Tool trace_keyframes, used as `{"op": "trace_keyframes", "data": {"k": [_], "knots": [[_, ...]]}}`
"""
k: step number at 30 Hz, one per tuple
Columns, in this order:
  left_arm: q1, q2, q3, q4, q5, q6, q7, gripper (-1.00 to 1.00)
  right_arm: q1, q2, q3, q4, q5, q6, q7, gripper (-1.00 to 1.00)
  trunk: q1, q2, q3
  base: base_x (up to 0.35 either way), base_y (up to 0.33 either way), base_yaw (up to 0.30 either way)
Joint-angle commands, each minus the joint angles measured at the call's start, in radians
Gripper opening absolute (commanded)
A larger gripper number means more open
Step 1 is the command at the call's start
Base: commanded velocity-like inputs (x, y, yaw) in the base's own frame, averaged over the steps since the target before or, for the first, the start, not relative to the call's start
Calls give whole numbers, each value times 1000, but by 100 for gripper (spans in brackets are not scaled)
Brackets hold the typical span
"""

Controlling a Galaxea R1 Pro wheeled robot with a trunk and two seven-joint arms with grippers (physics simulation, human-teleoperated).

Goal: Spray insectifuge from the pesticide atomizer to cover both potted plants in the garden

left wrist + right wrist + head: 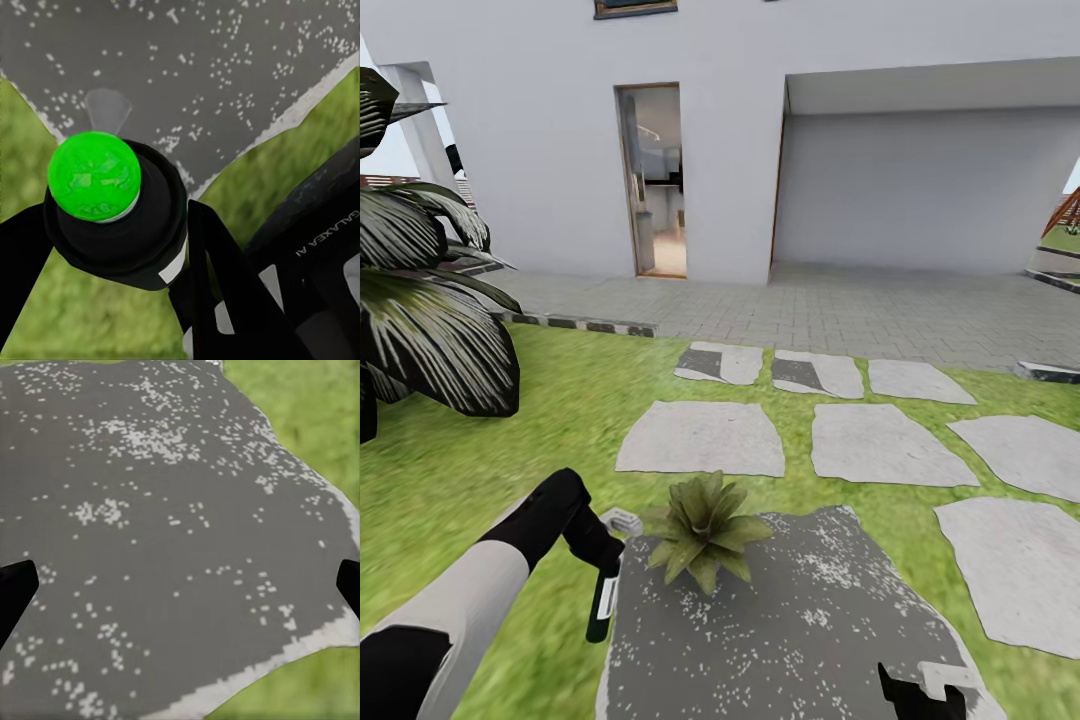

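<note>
Nearest the head cam, the right gripper (920, 690) is kept wide & empty over the dark slab (810, 630), while the pesticide atomizer (603, 590) is clamped in the left gripper (598, 560), nozzle towards the potted plant (705, 528) alongside, presumably for spraying.

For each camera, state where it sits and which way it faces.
Head view: high, facing down and forward over lawn, potted plant, dark slab; left arm holds spray bottle.
Left wrist view: at left gripper, facing down past the bottle onto the slab.
Right wrist view: at right gripper, facing the slab.
All share the slab.
</note>
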Motion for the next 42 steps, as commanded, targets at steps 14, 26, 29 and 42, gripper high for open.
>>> {"op": "trace_keyframes", "data": {"k": [14,26,29,42], "knots": [[11,6,-40,0,-12,-4,-7,-100,-1,-1,-7,2,6,-4,7,100,0,0,-1,0,0,0],[10,4,-42,0,-12,-3,-10,-100,-1,-1,-9,6,5,-5,4,100,0,0,-1,173,0,0],[42,12,-142,14,-9,-1,-12,-100,-1,2,-8,7,5,-4,4,100,0,0,-1,106,0,-19],[32,7,-143,16,-5,0,-14,-100,-1,2,-9,7,5,-4,4,100,0,0,-1,-8,0,-38]]}}
